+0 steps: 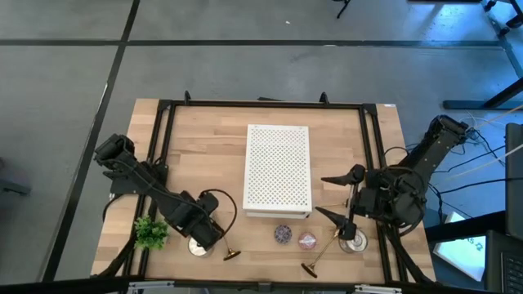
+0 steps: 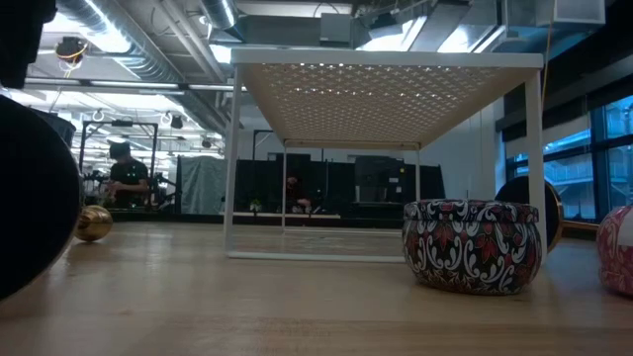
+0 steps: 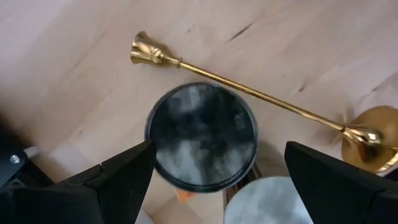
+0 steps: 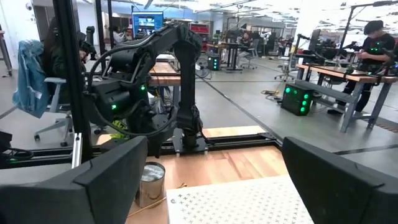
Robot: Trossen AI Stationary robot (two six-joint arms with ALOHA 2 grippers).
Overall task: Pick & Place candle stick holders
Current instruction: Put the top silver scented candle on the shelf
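Two candle stick holders lay flat on the table's front edge, one (image 1: 232, 254) beside a silver tin (image 1: 197, 245), one (image 1: 320, 256) beside another tin (image 1: 354, 242). Left gripper (image 1: 214, 238) hovered wide open and empty over the first tin; right gripper (image 1: 341, 198) stood wide open, empty, beside a white rack (image 1: 279, 169).
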